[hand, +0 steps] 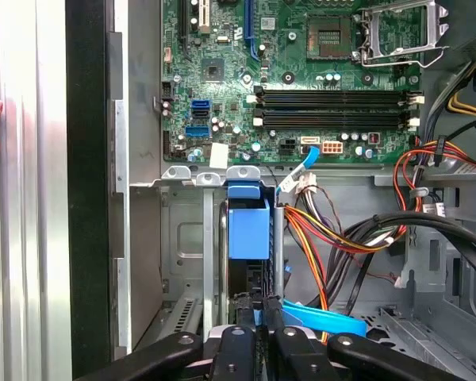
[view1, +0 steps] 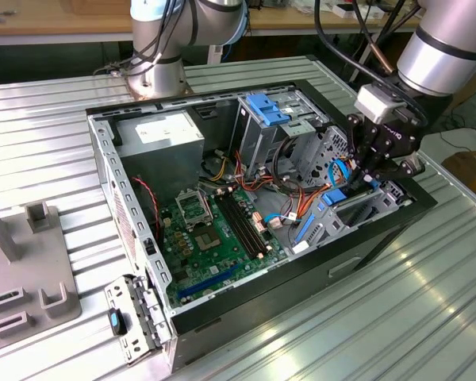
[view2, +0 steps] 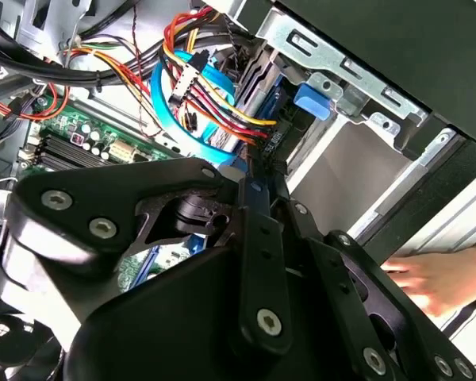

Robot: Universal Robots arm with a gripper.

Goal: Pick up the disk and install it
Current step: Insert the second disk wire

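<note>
We see the gripper [view1: 370,176] lowered into the drive bay at the exterior view's right end of the open computer case [view1: 103,159], its black fingers [hand: 258,333] pressed together on the thin edge of the disk [hand: 247,226]. The disk stands on edge in the bay, its blue plastic rail frame facing the first wrist view, between the bay's metal walls and just near of the motherboard [view1: 214,230]. In the second wrist view the fingers [view2: 258,238] pinch the same dark edge, with a bundle of coloured power wires [view2: 202,87] and a blue flat cable [view2: 214,83] just beside it. A hand [view2: 432,278] rests on the ribbed metal table [view1: 428,302] outside the case wall. In the exterior view, the grey power supply [view1: 159,143] sits at the far left corner of the case, and a blue latch [view1: 267,107] tops the metal cage at the far side.
</note>
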